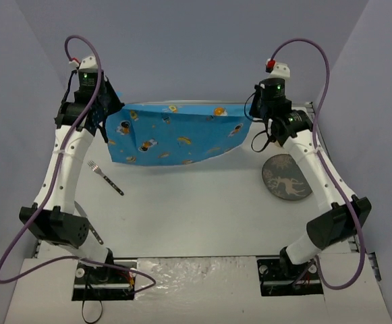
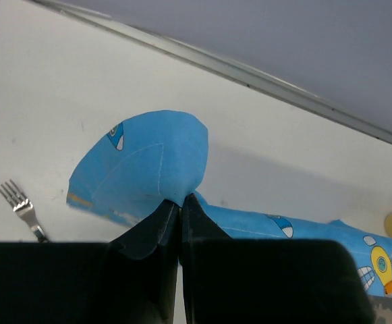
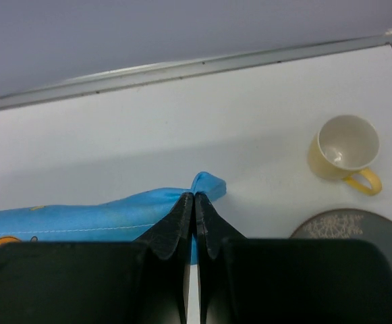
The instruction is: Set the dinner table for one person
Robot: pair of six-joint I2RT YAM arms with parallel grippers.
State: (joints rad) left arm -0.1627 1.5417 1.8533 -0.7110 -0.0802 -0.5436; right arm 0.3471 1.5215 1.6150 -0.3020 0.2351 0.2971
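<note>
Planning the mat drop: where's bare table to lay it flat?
Widest bare patch: dinner table middle, between fork (left) and plate (right), near side of the held-up mat. Crowded: far right corner, cup beside plate.

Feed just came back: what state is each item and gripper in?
blue mat: held up, stretched between both grippers
left gripper: shut on the blue mat
right gripper: shut on the blue mat
fork: lying on the dinner table
plate: flat, empty
yellow cup: upright, empty
</note>
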